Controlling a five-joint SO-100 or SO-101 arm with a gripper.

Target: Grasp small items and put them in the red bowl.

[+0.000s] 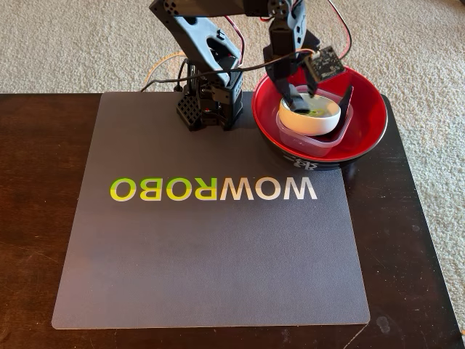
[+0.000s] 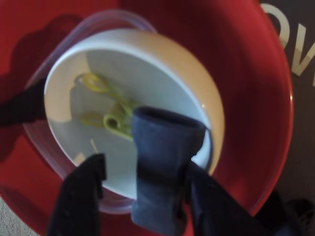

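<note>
Inside the red bowl point(image 1: 367, 123), the parted fingers point(image 2: 165, 162) straddle a dark grey-blue object over the white dish, paper clips point(image 2: 110, 115) beside them.

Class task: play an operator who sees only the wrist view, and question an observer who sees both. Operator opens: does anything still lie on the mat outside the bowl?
Observer: No. In the fixed view the grey mat shows only its printed logo.
Operator: Where does the red bowl stand?
Observer: At the mat's far right corner, partly on the dark table.
Operator: Is there anything black in the bowl besides the gripper?
Observer: Yes, a black clip piece leans right of the white dish.
</note>
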